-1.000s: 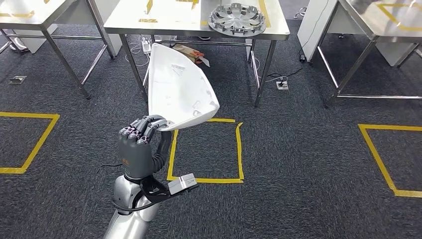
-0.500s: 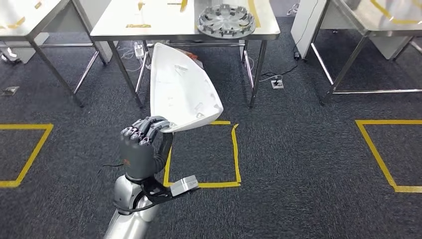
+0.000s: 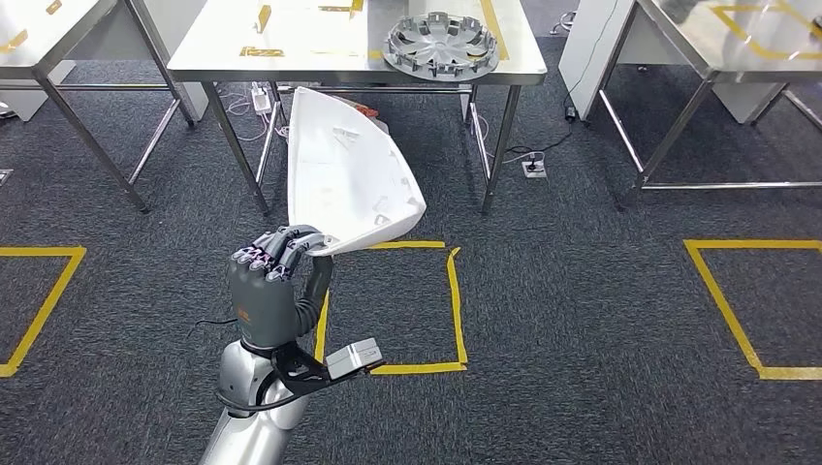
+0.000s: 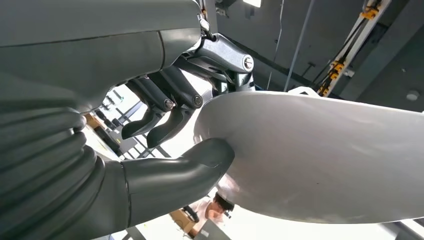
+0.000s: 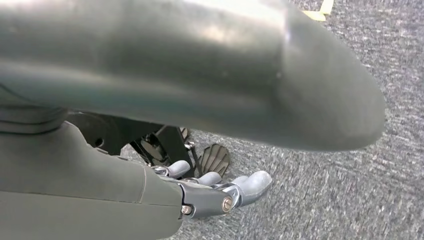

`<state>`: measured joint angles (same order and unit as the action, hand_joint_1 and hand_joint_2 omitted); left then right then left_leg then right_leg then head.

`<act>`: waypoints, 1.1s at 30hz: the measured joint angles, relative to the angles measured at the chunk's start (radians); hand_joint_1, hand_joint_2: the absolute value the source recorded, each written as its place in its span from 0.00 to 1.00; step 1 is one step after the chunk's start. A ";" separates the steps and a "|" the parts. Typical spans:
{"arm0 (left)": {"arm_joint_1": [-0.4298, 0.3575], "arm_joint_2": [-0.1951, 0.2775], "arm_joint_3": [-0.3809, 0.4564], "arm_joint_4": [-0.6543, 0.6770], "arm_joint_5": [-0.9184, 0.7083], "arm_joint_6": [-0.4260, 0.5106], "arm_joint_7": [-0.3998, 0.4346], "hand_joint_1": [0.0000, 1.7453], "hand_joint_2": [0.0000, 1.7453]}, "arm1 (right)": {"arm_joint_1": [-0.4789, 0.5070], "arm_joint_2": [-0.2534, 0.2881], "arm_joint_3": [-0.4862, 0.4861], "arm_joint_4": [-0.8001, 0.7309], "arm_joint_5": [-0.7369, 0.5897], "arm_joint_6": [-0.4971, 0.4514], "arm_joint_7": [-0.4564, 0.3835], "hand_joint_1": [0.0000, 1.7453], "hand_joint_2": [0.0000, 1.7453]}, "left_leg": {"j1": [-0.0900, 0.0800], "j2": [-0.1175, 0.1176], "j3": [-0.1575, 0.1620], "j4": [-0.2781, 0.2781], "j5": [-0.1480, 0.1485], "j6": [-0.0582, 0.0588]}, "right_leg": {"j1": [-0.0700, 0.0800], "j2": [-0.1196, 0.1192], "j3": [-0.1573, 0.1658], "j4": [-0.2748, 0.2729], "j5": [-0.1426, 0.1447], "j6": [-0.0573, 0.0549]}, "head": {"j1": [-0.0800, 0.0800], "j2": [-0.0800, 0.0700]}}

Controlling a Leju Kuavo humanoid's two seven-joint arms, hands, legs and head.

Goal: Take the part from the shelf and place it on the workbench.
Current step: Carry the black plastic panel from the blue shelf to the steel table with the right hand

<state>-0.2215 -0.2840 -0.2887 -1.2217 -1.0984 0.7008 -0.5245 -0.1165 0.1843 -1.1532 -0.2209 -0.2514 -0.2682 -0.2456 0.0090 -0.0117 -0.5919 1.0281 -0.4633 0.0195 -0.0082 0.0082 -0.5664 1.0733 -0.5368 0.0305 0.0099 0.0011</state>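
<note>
Since the earlier frames the whole head view has shifted, so the camera has moved: the bench (image 3: 223, 48) at 12 o'clock now reaches lower into the picture, and the yellow tape square (image 3: 456, 300) on the grey carpet (image 3: 601, 320) sits a little lower and further left. Largest in view is that carpet, then the steel bench, with another table (image 3: 717, 39) at 2 o'clock. A silver hubcap (image 3: 442, 44) lies on the bench's right end. The white part (image 3: 349, 174), a curved shell, stands tilted up in the air in front of the bench, above the carpet, its narrow tip toward 12 o'clock. The left robot hand (image 3: 271, 281) at 7 o'clock grips its lower edge. The left wrist view adds what the head view hides: the thumb (image 4: 200, 165) presses under the shell's smooth outer face (image 4: 325, 155) while dark fingers (image 4: 170, 107) curl over the rim. The right wrist view shows the right robot hand (image 5: 220, 192) hanging over carpet, fingers loosely bent, holding nothing.
</note>
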 joint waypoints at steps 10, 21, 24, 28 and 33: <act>-0.001 -0.001 0.002 0.009 -0.003 0.000 -0.004 1.00 1.00 | 0.003 0.000 0.000 0.000 0.000 0.005 -0.003 0.00 0.00 | -0.005 -0.001 0.046 0.002 -0.046 -0.010 | 0.006 -0.007 -0.055 -0.040 0.103 -0.011 | 0.004 0.000; -0.010 -0.001 0.002 0.024 0.001 0.000 -0.007 1.00 1.00 | 0.003 0.000 0.000 0.000 0.000 0.005 -0.008 0.00 0.00 | 0.000 0.004 -0.101 0.251 -0.118 -0.046 | 0.001 -0.005 -0.006 -0.061 0.068 -0.053 | -0.007 0.000; -0.010 0.000 0.002 0.026 -0.001 0.000 -0.007 1.00 1.00 | 0.004 0.000 0.000 0.000 0.000 0.005 -0.010 0.00 0.00 | 0.001 0.005 -0.028 0.066 -0.009 -0.039 | 0.003 -0.002 0.012 -0.056 0.049 -0.041 | -0.008 0.000; -0.008 -0.002 0.002 0.026 -0.003 0.000 -0.006 1.00 1.00 | 0.003 0.000 0.000 0.000 0.000 0.007 -0.010 0.00 0.00 | -0.003 0.001 -0.005 0.010 0.001 -0.017 | 0.005 -0.003 0.015 -0.051 0.038 -0.019 | -0.005 0.000; -0.009 -0.003 0.004 0.025 -0.008 0.000 -0.006 1.00 1.00 | 0.002 0.000 0.000 0.000 0.000 0.008 -0.006 0.00 0.00 | 0.001 0.003 0.010 0.003 -0.008 0.008 | 0.002 -0.007 -0.091 0.150 -0.046 0.003 | 0.003 0.000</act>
<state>-0.2302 -0.2873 -0.2845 -1.1970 -1.1061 0.7008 -0.5303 -0.1144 0.1843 -1.1532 -0.2209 -0.2514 -0.2606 -0.2512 0.0103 -0.0088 -0.5819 1.0309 -0.4711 0.0270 -0.0066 0.0016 -0.6575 1.2231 -0.5827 0.0335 0.0130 0.0011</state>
